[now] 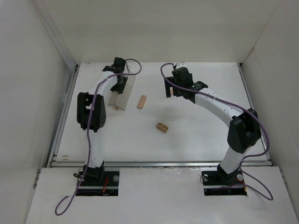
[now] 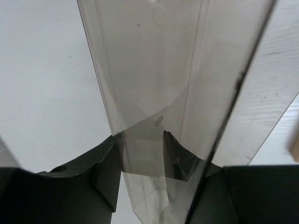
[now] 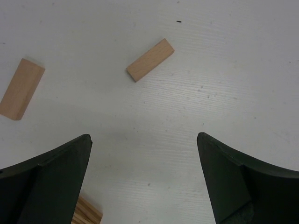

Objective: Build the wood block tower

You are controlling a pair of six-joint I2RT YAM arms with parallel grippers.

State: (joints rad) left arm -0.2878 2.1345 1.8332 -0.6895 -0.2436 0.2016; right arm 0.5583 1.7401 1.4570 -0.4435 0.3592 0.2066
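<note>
Clear plastic box (image 1: 122, 99): in the top view it stands near the far-left corner of the white table (image 1: 205, 135), with the left gripper (image 1: 122, 84) on its upper part.
Wood blocks: they lie scattered, not stacked. One light-tan block (image 1: 142, 101) lies just right of the box, and a second block (image 1: 162, 127) sits near the middle of the table, well apart from both arms.
Tan piece (image 1: 171, 91): it shows right at the right gripper (image 1: 169, 94), in the middle near the far edge. I cannot tell whether they touch.
Left wrist view, left gripper (image 2: 140, 156): its dark fingers (image 2: 105, 175) are a little apart, with part of the clear plastic box (image 2: 154, 70) between them, and one finger shows through the plastic.
Tan sliver (image 2: 295, 149): it shows at the right border of the left wrist view.
Right wrist view, right gripper (image 3: 144, 177): its fingers (image 3: 51, 182) are spread wide over white table.
Blocks ahead: one flat block (image 3: 150, 59) lies diagonally and another block (image 3: 21, 88) lies to the left, well apart from it.
Striped wooden piece (image 3: 86, 212): it peeks out beside the left-hand finger at the bottom border.
</note>
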